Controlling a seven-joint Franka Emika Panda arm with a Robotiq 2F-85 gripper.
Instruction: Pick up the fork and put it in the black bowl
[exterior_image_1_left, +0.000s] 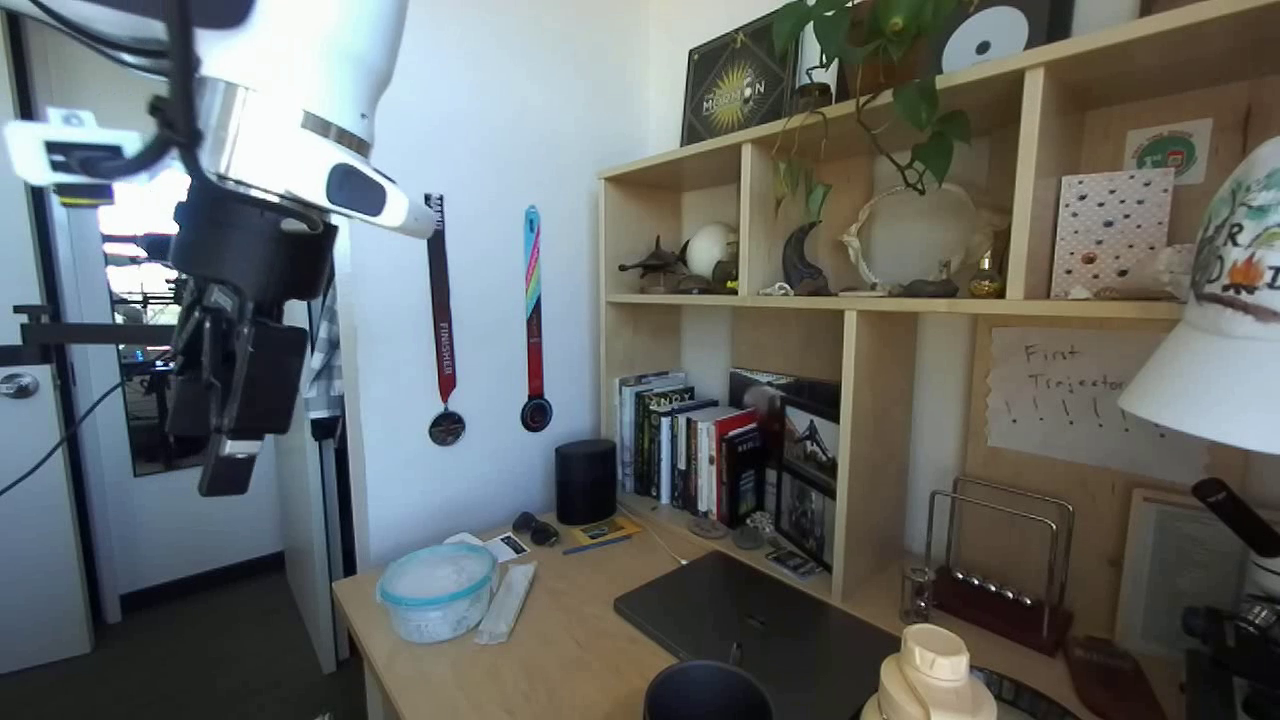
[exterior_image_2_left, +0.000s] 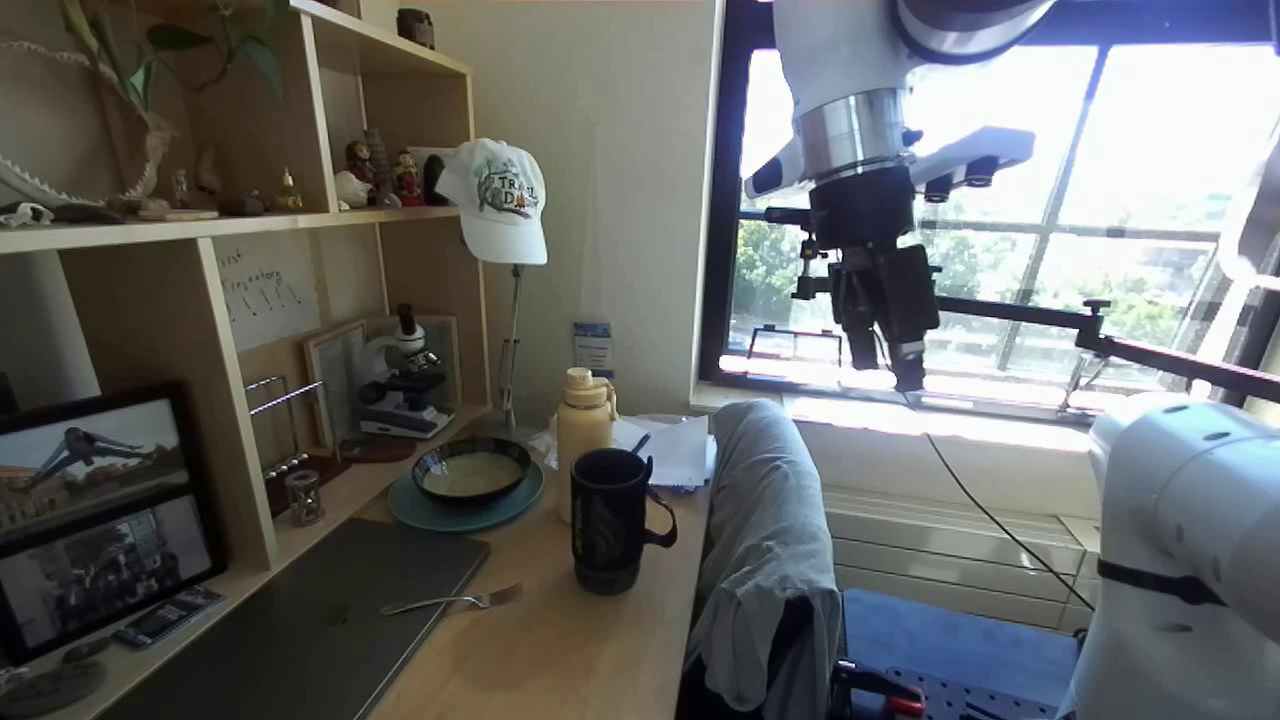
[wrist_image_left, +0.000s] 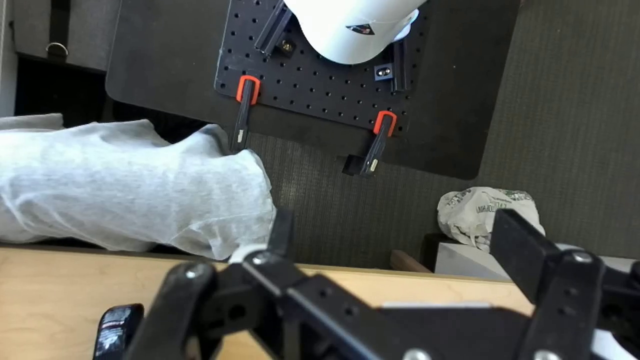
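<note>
The silver fork (exterior_image_2_left: 455, 602) lies in an exterior view across the laptop's edge, with its tines over the wooden desk. In the wrist view the fork does not show. The black bowl (exterior_image_2_left: 435, 485) sits on a teal plate (exterior_image_2_left: 415, 512) beside the yellow bottle; its inner bottom looks pale in the light. My gripper (exterior_image_1_left: 210, 450) is high above and away from the desk, and also shows against the window (exterior_image_2_left: 886, 368). In the wrist view the gripper (wrist_image_left: 395, 225) has its fingers wide apart with nothing between them.
A black mug (exterior_image_2_left: 608, 535) stands beside the fork, near a yellow bottle (exterior_image_2_left: 585, 425). A dark closed laptop (exterior_image_2_left: 330, 600) lies before the shelf. A translucent light-blue bowl (exterior_image_1_left: 435, 605) stands at the desk's end. A cloth-draped chair (exterior_image_2_left: 770, 500) stands at the desk edge.
</note>
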